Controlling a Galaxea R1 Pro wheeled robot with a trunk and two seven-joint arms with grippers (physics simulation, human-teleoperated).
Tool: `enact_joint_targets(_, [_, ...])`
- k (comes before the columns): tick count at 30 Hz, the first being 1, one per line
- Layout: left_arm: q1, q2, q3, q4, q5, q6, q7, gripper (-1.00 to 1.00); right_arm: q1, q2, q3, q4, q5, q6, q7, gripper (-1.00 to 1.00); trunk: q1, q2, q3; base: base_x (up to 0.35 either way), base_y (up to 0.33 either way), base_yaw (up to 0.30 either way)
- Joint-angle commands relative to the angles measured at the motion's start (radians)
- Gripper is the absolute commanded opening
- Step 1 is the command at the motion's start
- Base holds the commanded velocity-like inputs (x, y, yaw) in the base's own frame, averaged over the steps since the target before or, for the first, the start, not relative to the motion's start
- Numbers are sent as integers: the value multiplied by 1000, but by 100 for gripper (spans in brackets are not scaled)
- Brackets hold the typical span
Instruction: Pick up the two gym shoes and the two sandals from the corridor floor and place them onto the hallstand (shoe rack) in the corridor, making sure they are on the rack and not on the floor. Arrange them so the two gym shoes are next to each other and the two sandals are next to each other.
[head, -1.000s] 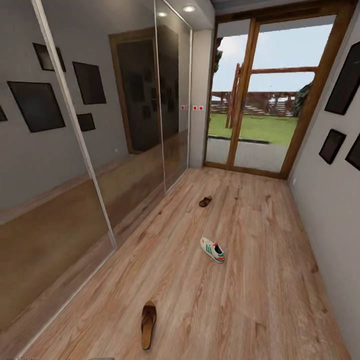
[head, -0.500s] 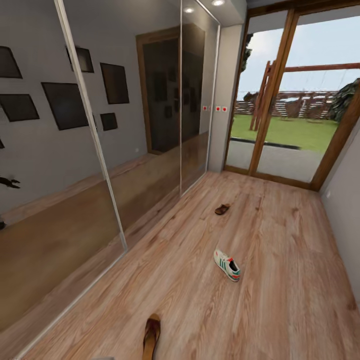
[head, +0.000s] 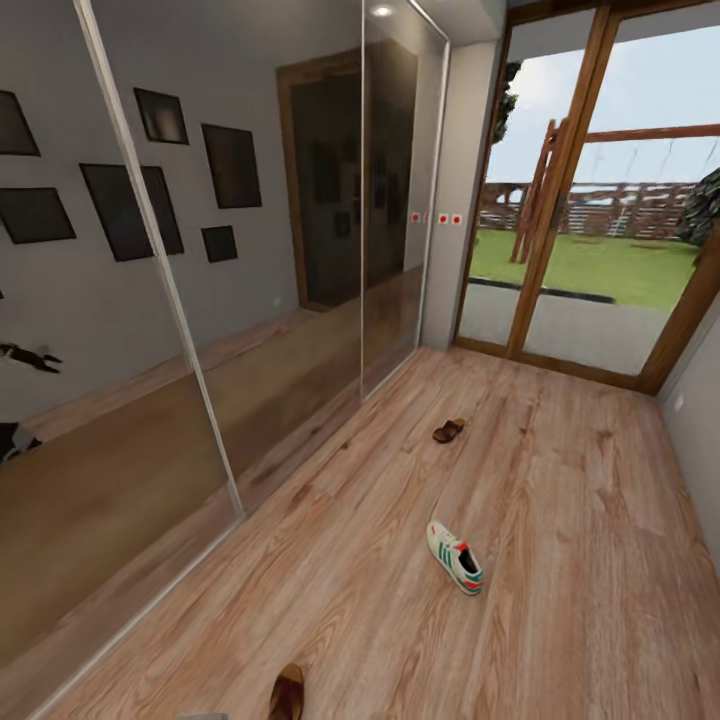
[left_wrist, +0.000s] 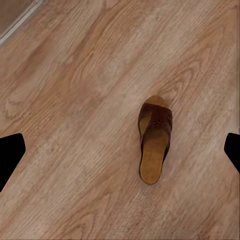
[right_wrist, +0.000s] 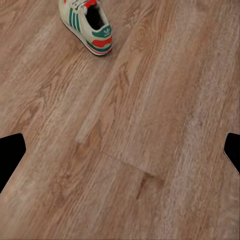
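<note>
A light brown wood-grain plank corridor floor runs toward a wood-framed glass door with lawn and a timber fence beyond it. Along one side stand tall mirrored sliding wardrobe panels, reflecting dark picture frames and a dark doorway.

Three pieces of footwear lie on the floor, well apart from one another. A white low-top gym shoe with green side stripes, a red-orange tongue and heel patch and a whitish, red-striped sole sits upright near the middle of the corridor; in the right wrist view its heel patch carries a small leaf-like logo, too small to read as lettering. Farther off, nearer the door, lies a dark brown open sandal. A second slim dark brown leather sandal with a tan insole lies at the near edge of the head view, partly cut off; the left wrist view shows it whole, sole down on the planks.

The left end effector is spread wide, its dark fingertips at opposite edges of the picture, holding nothing above the floor. The right end effector is likewise spread and empty, with fingertips far apart over bare planks.
</note>
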Motion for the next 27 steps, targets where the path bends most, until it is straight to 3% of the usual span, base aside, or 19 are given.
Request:
enact_joint_targets(1, [-1, 0, 0, 1, 5, -3, 0, 100, -1, 0, 0, 1, 0, -3, 0, 100, 0, 0, -1, 259, -169, 5])
enact_joint_targets(13, [-10, -3, 4, -7, 6, 5, 7, 100, -2, 0, -2, -5, -2, -5, -1, 100, 0, 0, -1, 90, -91, 1])
enact_joint_targets(19, [-106, -9, 3, -11, 5, 21, 3, 100, -43, -3, -7, -58, -4, -3, -8, 100, 0, 0, -1, 1, -1, 0])
enact_joint_targets(27, [-201, -9, 2, 5, 2, 54, 3, 100, -162, -4, -7, -86, 0, 4, -7, 100, 0, 0, -1, 0, 0, 0])
